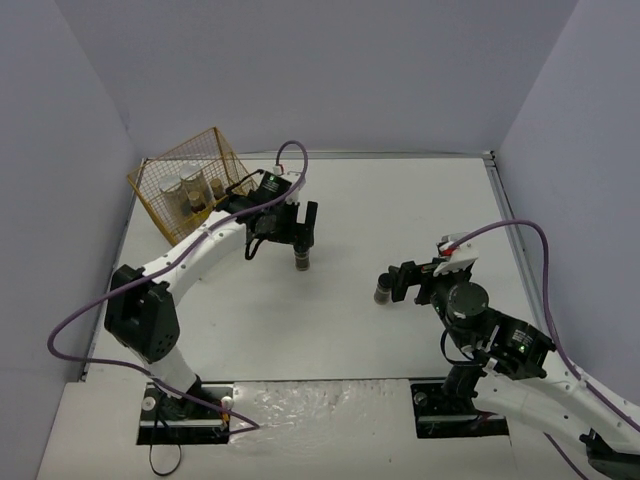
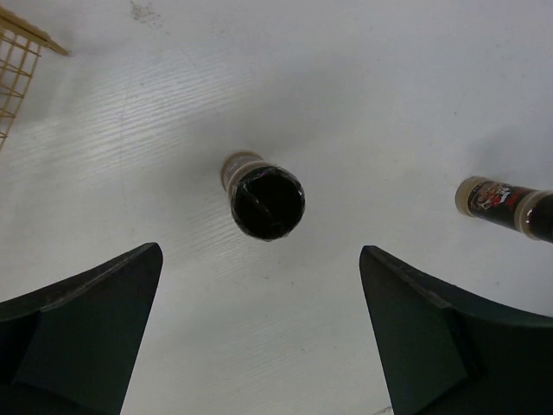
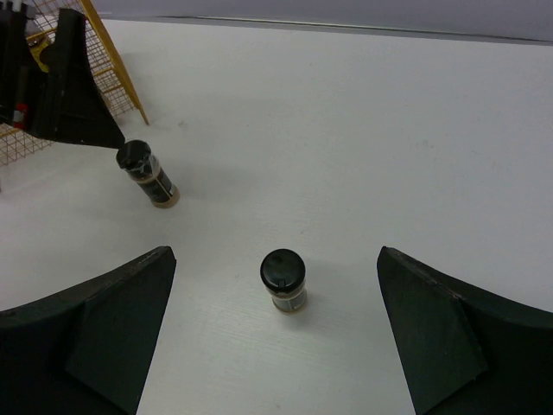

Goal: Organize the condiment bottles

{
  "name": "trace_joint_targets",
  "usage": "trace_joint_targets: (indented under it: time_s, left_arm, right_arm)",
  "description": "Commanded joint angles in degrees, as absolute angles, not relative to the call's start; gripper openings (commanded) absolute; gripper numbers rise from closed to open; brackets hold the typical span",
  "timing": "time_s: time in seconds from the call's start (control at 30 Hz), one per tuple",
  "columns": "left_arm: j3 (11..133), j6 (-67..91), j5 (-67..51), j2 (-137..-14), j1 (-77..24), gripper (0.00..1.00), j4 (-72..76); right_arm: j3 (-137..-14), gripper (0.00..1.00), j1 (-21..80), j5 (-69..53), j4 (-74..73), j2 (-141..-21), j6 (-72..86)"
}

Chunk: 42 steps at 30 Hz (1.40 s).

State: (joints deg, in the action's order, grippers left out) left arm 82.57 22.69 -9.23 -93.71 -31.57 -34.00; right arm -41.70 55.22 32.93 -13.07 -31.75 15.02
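Black-capped, a short dark jar (image 2: 266, 201) stands upright near the centre of the white table (image 1: 400, 200), directly beneath the left gripper (image 1: 298, 238), whose jaws are spread wide and clear of it on both sides. A second jar (image 1: 381, 290) of the same kind stands at about four o'clock from the first, just ahead of the right gripper (image 1: 408, 283), equally wide and holding nothing. At the table's ten o'clock, a gold wire rack (image 1: 150, 195) holds two pale beige-lidded cylinders (image 1: 193, 186).
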Motion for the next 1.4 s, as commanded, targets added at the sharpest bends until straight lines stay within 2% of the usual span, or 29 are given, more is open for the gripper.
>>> trace_joint_targets:
  time_s: [0.0,0.3,0.7,0.77,0.83,0.93,1.1,1.37]
  left_arm:
    - [86.47,22.62,-5.96,-96.43,-33.53,0.95,-30.27]
    - [88.75,24.58,-3.63,-103.25,-35.67,0.86,-30.71]
    - [89.24,26.55,1.25,-102.16,-36.31,0.60,-33.66]
    - [88.94,26.61,1.37,-101.38,-36.37,0.55,-33.66]
    - [88.77,26.72,1.49,-100.90,-36.39,0.45,-33.66]
    - [88.59,26.90,1.40,-100.71,-36.39,0.39,-33.76]
    - [88.80,27.42,0.62,-98.69,-36.47,0.13,-35.26]
    - [91.78,26.18,3.09,-91.04,-31.56,0.10,-44.74]
  right_arm:
    - [-41.62,1.00,55.72,35.04,-9.20,-30.74,15.88]
    - [-41.48,1.00,55.85,35.07,-9.19,-30.50,16.08]
    - [-41.48,1.00,55.90,35.07,-9.14,-30.90,16.08]
    - [-41.48,1.00,55.90,35.07,-9.14,-31.13,16.08]
    - [-41.49,1.00,55.90,35.07,-9.05,-31.47,16.08]
    - [-41.57,1.00,55.90,34.97,-9.06,-31.81,16.00]
    - [-41.57,1.00,55.90,34.89,-9.11,-31.61,16.00]
    - [-41.57,1.00,55.90,34.70,-9.05,-31.64,15.92]
